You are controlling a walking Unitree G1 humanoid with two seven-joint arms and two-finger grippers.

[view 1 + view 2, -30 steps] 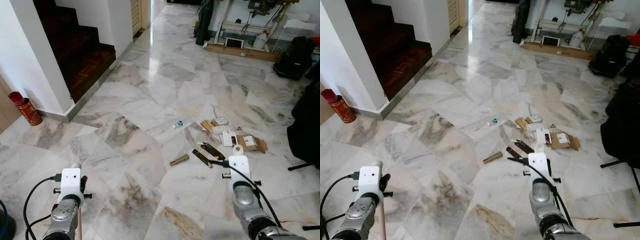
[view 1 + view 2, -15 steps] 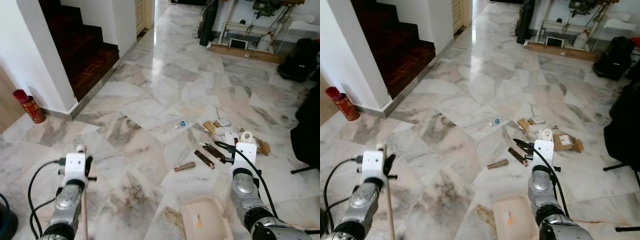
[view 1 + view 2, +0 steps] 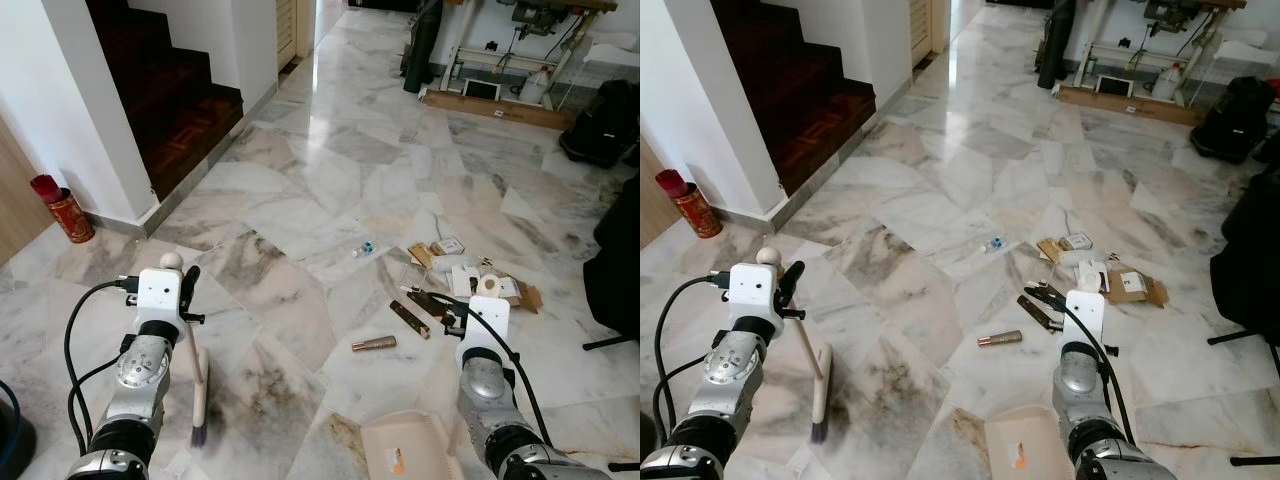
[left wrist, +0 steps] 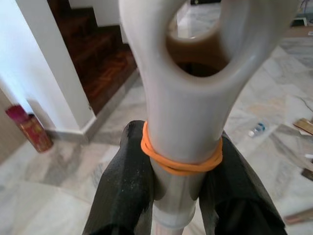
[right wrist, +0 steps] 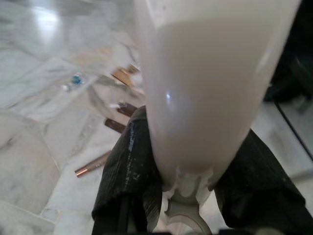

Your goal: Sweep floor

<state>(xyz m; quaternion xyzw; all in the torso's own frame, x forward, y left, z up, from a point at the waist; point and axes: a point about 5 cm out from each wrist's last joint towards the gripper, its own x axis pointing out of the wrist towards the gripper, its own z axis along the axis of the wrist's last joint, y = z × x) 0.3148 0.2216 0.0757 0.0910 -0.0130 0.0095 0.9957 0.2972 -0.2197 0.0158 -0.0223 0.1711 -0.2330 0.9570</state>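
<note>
My left gripper point(image 4: 181, 169) is shut on the white broom handle point(image 4: 183, 122), just below an orange rubber band. The broom point(image 3: 194, 360) slants down to its brush point(image 3: 198, 432), which rests on the marble floor at lower left. My right gripper point(image 5: 188, 166) is shut on the cream dustpan's handle point(image 5: 205, 88). The dustpan point(image 3: 408, 452) lies low on the floor at lower right. Litter lies ahead of it: a brown tube point(image 3: 373, 344), dark strips point(image 3: 409, 318), cardboard scraps point(image 3: 505, 291) and a small blue item point(image 3: 365, 249).
A dark wooden staircase point(image 3: 190, 110) and a white wall rise at left, with a red canister point(image 3: 64, 208) at the wall's foot. Black bags point(image 3: 618, 230) stand at right. A plank and a table point(image 3: 490, 100) sit at the back.
The camera has shifted. My left arm has risen, and the broom's brush and the dustpan have come into view on the floor in front of me.
</note>
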